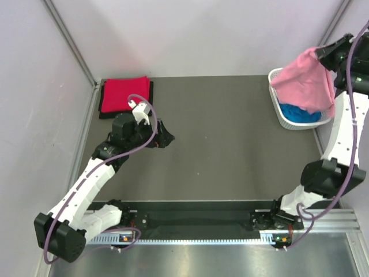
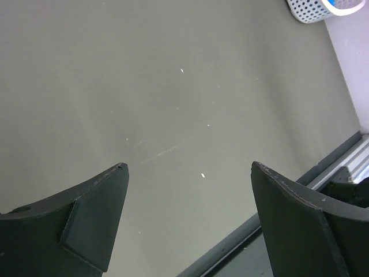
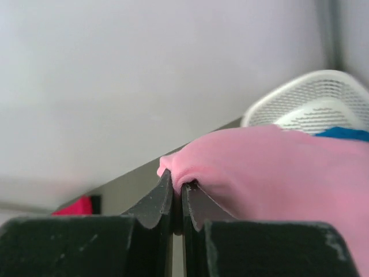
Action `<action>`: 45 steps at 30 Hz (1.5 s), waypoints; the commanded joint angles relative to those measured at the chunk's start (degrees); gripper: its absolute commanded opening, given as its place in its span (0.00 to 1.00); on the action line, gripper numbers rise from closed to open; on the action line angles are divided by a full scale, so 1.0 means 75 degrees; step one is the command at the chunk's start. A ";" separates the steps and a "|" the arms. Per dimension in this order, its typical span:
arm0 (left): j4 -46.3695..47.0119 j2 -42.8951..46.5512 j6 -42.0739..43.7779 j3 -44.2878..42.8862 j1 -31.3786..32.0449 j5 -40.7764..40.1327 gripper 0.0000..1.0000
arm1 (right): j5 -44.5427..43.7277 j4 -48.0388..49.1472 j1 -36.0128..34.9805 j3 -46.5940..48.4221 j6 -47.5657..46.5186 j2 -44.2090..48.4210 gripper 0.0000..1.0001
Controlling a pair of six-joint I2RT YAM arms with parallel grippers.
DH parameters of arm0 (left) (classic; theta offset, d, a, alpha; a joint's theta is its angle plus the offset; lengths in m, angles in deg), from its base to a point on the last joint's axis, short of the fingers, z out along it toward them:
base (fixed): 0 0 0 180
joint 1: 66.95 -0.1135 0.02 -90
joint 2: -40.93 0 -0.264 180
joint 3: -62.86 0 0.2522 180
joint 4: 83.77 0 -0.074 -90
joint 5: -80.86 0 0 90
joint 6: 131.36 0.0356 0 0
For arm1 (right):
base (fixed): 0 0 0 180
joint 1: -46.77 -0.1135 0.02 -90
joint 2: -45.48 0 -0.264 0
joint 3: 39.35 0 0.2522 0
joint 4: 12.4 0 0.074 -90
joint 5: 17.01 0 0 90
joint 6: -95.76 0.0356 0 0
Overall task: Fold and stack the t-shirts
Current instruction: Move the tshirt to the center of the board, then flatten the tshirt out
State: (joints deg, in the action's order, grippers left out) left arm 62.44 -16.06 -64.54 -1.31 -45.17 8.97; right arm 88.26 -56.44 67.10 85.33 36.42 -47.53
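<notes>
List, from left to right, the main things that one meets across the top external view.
red t-shirt → left arm's fingers → pink t-shirt. The white basket and the blue t-shirt overlap the pink one, so they are left out.

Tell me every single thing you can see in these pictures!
pink t-shirt: one, light pink, hanging from the right pincer above the basket
blue t-shirt: one, bright blue, inside the basket
red t-shirt: one, red, folded at the far left corner of the table
black t-shirt: one, black, under the red one, only its edges showing
basket: one, white lattice, far right of the table
table: one, grey, under everything
left pincer: one, black, open, over bare table
right pincer: one, black, shut on the pink t-shirt
</notes>
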 commanded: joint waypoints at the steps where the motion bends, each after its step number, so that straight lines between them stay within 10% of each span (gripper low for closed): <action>1: -0.0105 0.0111 -0.0401 -0.0426 -0.0033 -0.0001 0.91 | 0.1397 -0.0497 -0.0786 0.0447 0.0154 0.1115 0.00; 7: -0.0937 0.0497 -0.0542 -0.0907 -0.0033 -0.0164 0.89 | 0.1153 -0.0077 -0.2952 -0.2021 0.0761 0.3092 0.00; 10: -0.1371 0.0813 -0.0577 -0.0919 -0.0045 -0.0480 0.89 | 0.0801 0.1164 -0.4182 -0.5400 0.1464 0.4101 0.03; 15: -0.1851 0.1060 -0.0659 -0.0603 -0.0045 -0.0750 0.89 | 0.0379 0.1170 -0.5722 -0.7603 0.1281 0.3953 0.34; 25: -0.0577 0.0265 -0.1477 0.0217 -0.0021 0.0584 0.89 | -0.2796 -0.0942 -0.5187 -0.8517 0.1933 0.4830 0.58; 32: 0.0900 -0.1129 -0.2358 0.0651 0.0796 0.0458 0.84 | -0.2434 -0.1351 -0.3627 -0.9502 0.1971 0.5393 0.54; 45: 0.1815 -0.3568 -0.2570 0.0253 0.2299 0.0117 0.80 | -0.1941 -0.0310 -0.3556 -1.1718 0.2803 0.6343 0.50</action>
State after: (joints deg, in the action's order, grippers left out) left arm 71.38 -41.17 -83.47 3.21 -28.82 9.43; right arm 73.81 -63.50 40.09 -2.14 55.89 -0.76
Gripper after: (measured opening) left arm 0.809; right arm 0.494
